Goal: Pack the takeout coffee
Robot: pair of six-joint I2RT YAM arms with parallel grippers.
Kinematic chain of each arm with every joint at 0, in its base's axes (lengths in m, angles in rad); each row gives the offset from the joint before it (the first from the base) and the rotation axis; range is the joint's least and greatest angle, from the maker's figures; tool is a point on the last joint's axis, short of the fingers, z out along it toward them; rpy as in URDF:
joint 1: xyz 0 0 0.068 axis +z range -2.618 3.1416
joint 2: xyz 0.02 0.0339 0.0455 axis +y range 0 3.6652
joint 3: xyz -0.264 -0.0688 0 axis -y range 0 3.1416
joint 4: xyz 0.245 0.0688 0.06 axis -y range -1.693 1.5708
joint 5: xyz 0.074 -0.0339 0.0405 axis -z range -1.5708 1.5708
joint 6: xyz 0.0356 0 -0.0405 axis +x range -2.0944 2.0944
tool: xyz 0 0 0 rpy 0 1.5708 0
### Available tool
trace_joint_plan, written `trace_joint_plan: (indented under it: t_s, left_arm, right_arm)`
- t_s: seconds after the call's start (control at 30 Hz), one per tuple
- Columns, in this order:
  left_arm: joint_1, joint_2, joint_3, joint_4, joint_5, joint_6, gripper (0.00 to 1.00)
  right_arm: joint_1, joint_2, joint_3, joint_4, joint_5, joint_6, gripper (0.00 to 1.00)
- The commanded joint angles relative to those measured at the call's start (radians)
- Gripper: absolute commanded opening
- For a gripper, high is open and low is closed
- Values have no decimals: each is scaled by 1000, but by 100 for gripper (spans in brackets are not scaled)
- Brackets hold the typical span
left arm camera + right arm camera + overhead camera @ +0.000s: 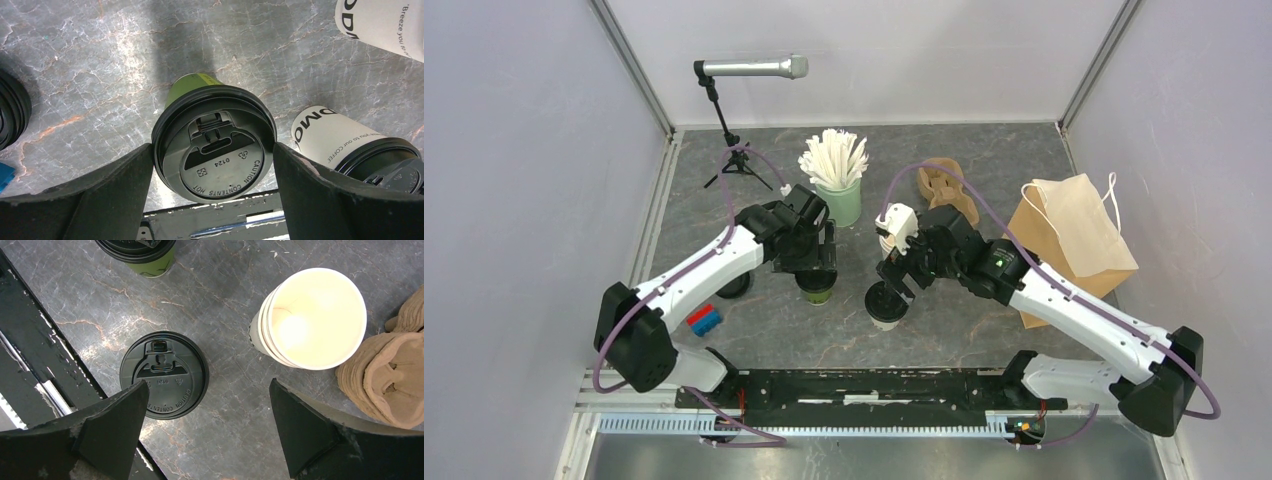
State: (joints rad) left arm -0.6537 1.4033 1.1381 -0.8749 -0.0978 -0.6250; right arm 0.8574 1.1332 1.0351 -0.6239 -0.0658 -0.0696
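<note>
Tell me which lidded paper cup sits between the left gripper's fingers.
The olive-green paper cup with the round black plastic lid: it stands centred in the open left gripper. The white printed paper cup stands beside it, outside that gripper.

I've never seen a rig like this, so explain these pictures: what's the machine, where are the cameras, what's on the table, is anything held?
Two robot arms share a table. One picture looks down from above; the others come from a camera on each wrist. On the table: a green lidded cup, a white lidded cup, stacked lidless cups, a cup of white sticks, a paper bag, a microphone. The left hand straddles the green cup, open; the right hand hovers open by the white one. Nothing is gripped.
</note>
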Motion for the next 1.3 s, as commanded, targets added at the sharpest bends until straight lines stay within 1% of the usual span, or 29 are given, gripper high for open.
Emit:
trace_joint_plan:
  t_s: [0.0, 0.07, 0.17, 0.27, 0.57, 0.8, 0.97, 1.0, 1.13, 1.27]
  left_arm:
    - [-8, 31, 7, 10, -55, 63, 89]
    - [-7, 35, 11, 10, -65, 66, 83]
    - [-7, 18, 10, 9, -82, 68, 79]
    - [-8, -14, 2, 11, -88, 65, 79]
    - [-6, -80, -36, 22, -67, 33, 79]
    - [-3, -101, -32, 33, -69, 20, 81]
    - [26, -94, -50, 42, -34, 25, 80]
    - [30, -102, -52, 52, -19, 28, 81]
    - [30, -116, -52, 80, 17, 25, 93]
    - [31, -84, -39, 80, 24, 45, 97]
  right_arm:
    - [2, -26, 4, 4, 18, -10, 98]
    - [2, -27, -4, 1, 9, -14, 98]
    - [2, -34, -19, -1, -28, -23, 98]
    - [13, -36, -47, -5, -61, -37, 98]
    - [74, 5, -67, 13, -24, -32, 98]
    - [104, 23, -96, 47, -10, -27, 98]
    - [112, 46, -88, 65, -6, -27, 98]
    - [114, 46, -87, 66, -4, -27, 98]
    - [119, 39, -94, 73, 6, -27, 98]
    - [120, 34, -108, 76, 7, -35, 98]
